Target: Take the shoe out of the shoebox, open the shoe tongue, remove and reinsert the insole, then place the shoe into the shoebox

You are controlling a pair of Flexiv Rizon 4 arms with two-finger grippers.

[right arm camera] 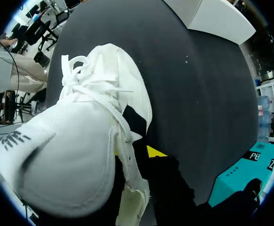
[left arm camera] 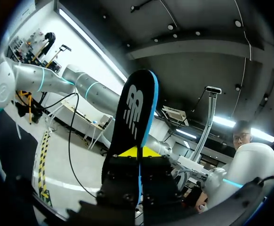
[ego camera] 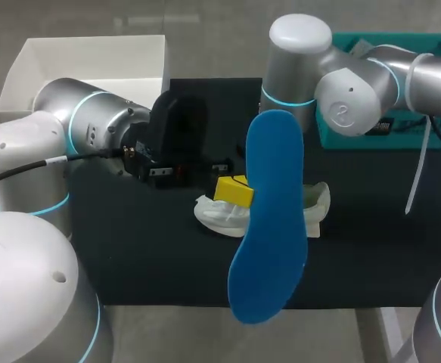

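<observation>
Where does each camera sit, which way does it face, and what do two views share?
Head view: fixed above and behind, looking down on the table; left arm and right arm show.
Left wrist view: on the left wrist, facing up past the insole; left jaws show, shut on it.
Right wrist view: on the right wrist, facing down at the shoe; right jaws show, gripping it.
Shared: head and left wrist views both show the insole; head and right wrist, the shoe.
</observation>
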